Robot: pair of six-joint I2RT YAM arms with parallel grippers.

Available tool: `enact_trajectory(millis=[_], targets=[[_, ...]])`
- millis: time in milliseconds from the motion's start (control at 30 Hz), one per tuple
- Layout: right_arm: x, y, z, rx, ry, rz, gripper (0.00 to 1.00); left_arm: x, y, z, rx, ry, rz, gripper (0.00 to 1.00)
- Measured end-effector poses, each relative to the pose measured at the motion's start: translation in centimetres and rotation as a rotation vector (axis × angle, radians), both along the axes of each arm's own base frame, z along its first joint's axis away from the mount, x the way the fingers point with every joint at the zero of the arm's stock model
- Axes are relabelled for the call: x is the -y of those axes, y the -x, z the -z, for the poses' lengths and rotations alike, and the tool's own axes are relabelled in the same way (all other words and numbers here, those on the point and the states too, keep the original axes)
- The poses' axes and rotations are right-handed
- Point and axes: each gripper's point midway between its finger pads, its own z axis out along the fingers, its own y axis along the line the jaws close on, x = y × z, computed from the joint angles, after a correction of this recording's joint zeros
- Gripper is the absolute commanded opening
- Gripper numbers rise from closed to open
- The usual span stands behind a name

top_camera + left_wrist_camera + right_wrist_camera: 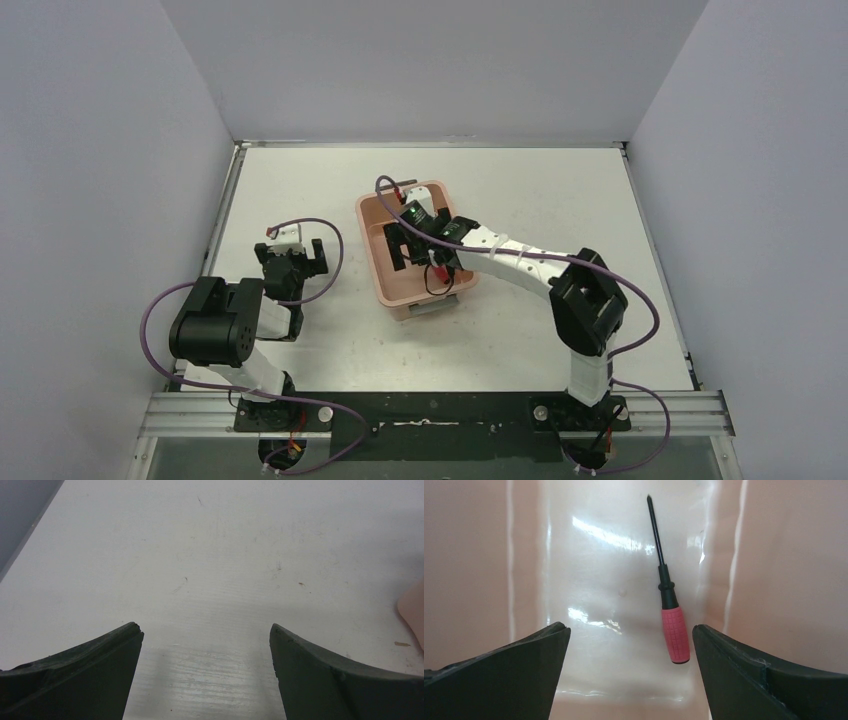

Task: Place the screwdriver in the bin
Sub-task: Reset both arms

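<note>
Your right tool (630, 630) is hovering spread apart over the screwdriver (665, 582) lying in the bin (372, 235); left tool (205, 627) is gaping too.

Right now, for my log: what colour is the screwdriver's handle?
Pinkish red, on the screwdriver; right wrist view shows it best.

Screwdriver (667, 600) flat inside bin (484, 570), below right pincer (630, 645).
</note>
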Motion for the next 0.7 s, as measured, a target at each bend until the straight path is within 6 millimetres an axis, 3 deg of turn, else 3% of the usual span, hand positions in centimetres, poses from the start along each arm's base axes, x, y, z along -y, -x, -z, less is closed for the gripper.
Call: enact_trajectory(millis=[467,700], targets=[[-1.7,-1.7,-12.1,0.149,-0.071,-0.017,1.00,0.0,0.0,0.0,0.000,0.000,0.000,0.97],[-2.0,-2.8,-20.5,0.270,-0.133,-0.025,1.00,0.0,0.0,0.0,0.000,0.000,0.000,0.97]])
